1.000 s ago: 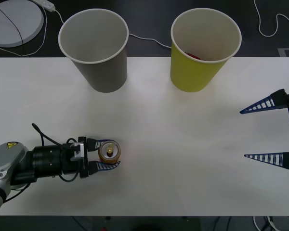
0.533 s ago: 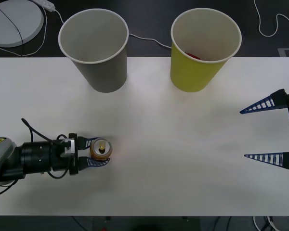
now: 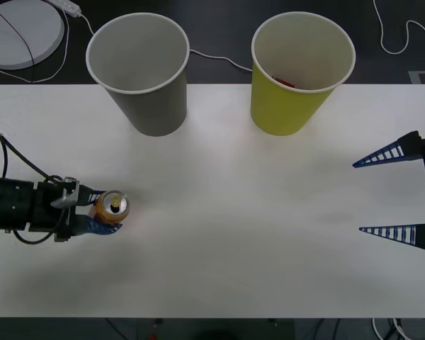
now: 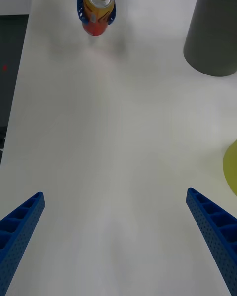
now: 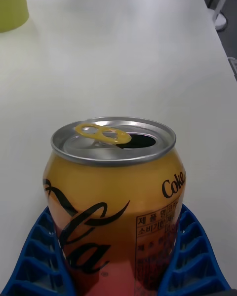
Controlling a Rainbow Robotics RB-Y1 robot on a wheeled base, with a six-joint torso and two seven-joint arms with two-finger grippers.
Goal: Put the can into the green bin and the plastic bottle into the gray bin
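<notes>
Two blue fingers of the left gripper point(image 3: 99, 216) pinch the can point(image 3: 112, 207) upright at the table's point(image 3: 255, 212) left, likely for carrying to the green bin point(image 3: 301, 74). Right gripper point(image 3: 397, 193) idles, spread.

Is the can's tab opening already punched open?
Yes, the can shows a dark open hole beside its pull tab, gripped between the left gripper jaws.

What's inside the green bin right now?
A red item shows against the inner back wall of the green bin. Its front wall hides the bottom, so nothing more can be told.
</notes>
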